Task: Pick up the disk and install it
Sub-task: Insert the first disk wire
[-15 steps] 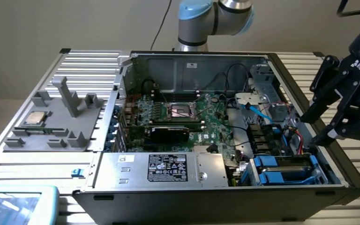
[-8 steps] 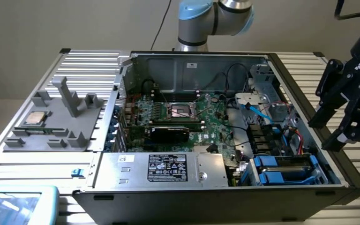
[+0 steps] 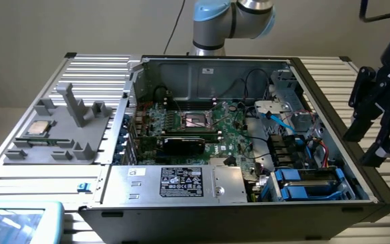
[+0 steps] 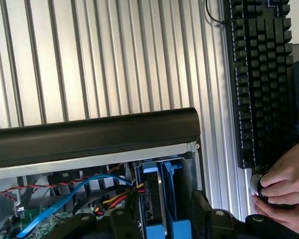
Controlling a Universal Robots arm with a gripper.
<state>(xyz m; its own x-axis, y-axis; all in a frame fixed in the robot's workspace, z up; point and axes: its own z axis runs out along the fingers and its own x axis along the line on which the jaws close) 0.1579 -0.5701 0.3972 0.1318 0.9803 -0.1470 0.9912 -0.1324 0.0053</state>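
Grey fixture (image 3: 63,133) at nine o'clock carries a small chip (image 3: 38,129); the open computer case (image 3: 330,91) fills the counter's (image 3: 19,175) middle. Toward four o'clock, the disk (image 3: 308,182) already sits in its blue bay. At three o'clock, the hand (image 3: 378,134) hangs empty, spread wide.

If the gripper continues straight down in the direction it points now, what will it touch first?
Probably the blue drive carriers in the case's corner bay: in the wrist view they lie directly ahead of the open gripper, just inside the black case edge. Depth is unclear, so the edge could come first.
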